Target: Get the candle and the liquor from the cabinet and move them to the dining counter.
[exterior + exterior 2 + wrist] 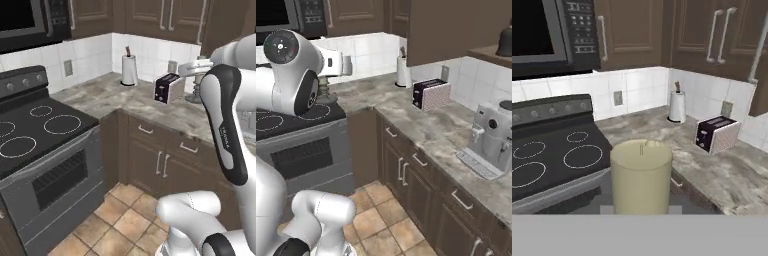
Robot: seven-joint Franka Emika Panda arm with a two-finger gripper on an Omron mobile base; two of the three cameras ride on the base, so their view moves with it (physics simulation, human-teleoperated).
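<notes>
Cream-coloured wax takes up the middle of the hand view: that's the candle (641,176), right up close, standing upright with its long axis vertical and the little wick pointing up toward the wall cupboards. In the left base view its grey metal holder hangs straight down under the hand (196,71), flared round foot at the bottom, so the whole thing is plumb, not tipped.

The hand reaches out sideways and is clenched around the candle's wax part. The fingertips themselves are mostly hidden behind the wax, but the candle sits up off the table (112,95), carried near the corner, between the stove and the toaster (167,87).

The liquor (504,44) is well apart from all that. In the right base view it's up at the top right edge, a dark bell shape standing upright on a brown shelf, partly cut off by the frame. The cabinet (456,27) door next to it looks swung open, hanging out over the table.

Other stuff around: a paper towel roll (129,70) back in the tiled corner, a black glass-top stove (35,130) to the left, and a silver coffee machine (491,137) further along the table on the right.
</notes>
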